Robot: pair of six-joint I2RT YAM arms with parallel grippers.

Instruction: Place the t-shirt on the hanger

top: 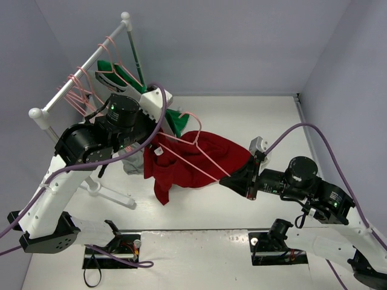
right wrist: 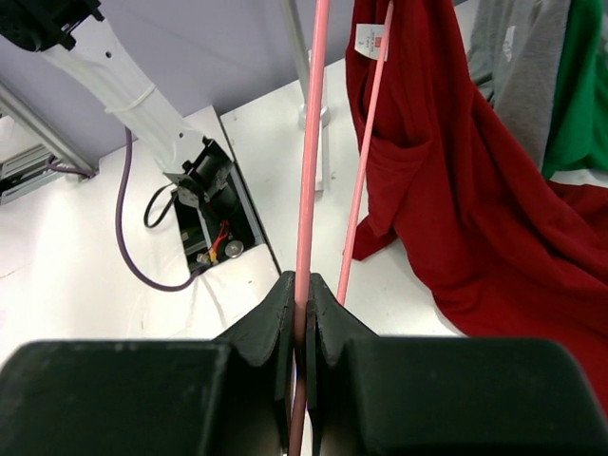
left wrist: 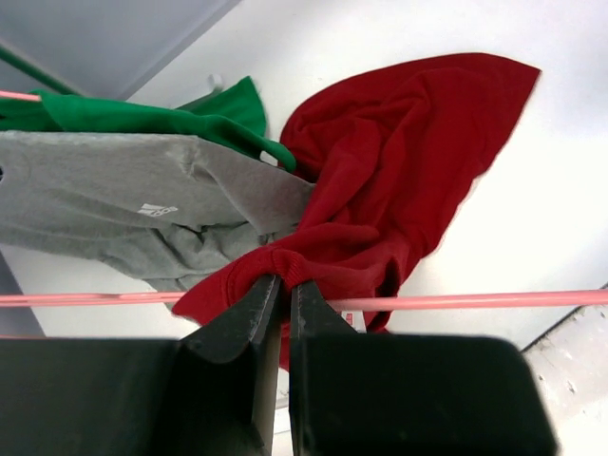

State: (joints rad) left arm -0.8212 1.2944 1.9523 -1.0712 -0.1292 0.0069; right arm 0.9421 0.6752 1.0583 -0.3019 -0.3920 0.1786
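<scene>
Between pale lilac walls [top: 242,42], white table [top: 266,115], red t-shirt [top: 211,154], pink hanger [right wrist: 309,190]

Seen from the wrist, the right gripper [right wrist: 302,294] has its two black fingers pressed together on a thin wire of the pink hanger [right wrist: 311,142], which runs straight up the middle. A second pink wire slants up to the right into the dark red t-shirt [right wrist: 456,190], which hangs crumpled down to the white table [right wrist: 95,285], a white label [right wrist: 369,40] showing near its top. Behind it hang a grey t-shirt [right wrist: 518,57] and a green garment [right wrist: 581,85]; at left stands the left arm [right wrist: 123,85], with a looping purple cable [right wrist: 128,237].
</scene>
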